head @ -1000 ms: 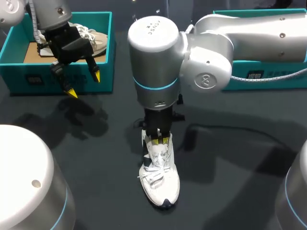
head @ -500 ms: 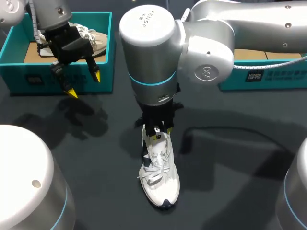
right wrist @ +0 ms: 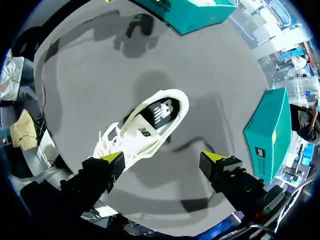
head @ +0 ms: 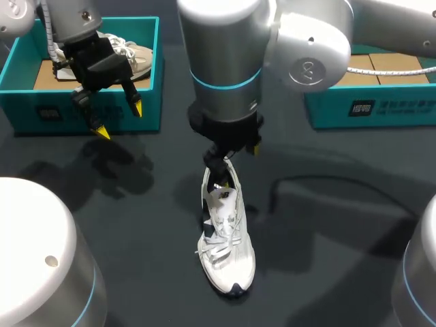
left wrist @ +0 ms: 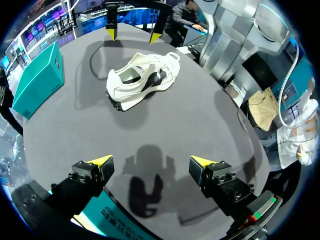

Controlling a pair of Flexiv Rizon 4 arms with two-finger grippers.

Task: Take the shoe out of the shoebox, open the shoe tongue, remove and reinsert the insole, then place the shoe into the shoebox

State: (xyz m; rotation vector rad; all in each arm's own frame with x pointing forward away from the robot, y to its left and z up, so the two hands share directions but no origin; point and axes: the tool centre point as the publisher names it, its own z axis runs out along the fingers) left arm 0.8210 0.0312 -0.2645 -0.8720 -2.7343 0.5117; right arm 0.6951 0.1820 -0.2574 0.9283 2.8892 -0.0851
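A white shoe (head: 227, 238) lies on the dark table near the middle, toe toward the front edge. Its tongue is pulled up and a dark insole (right wrist: 159, 114) shows inside the opening. Just above the heel end hangs my right gripper (head: 236, 165), open and touching nothing; in its own view the right gripper (right wrist: 162, 159) hangs over the shoe (right wrist: 142, 127). My left gripper (head: 119, 119) hovers open and empty over the front wall of the teal shoebox (head: 61, 109). Its own view shows the left gripper (left wrist: 151, 162) with the shoe (left wrist: 142, 80) well ahead of it.
A second, beige shoe (head: 133, 54) lies inside the left shoebox. Another teal box (head: 381, 105) stands at the back right, partly behind my right arm. Bare table surrounds the white shoe.
My right gripper has opened from shut at the shoe's opening and lifted away toward the back. The shoe stays on the table. The left arm has not moved.
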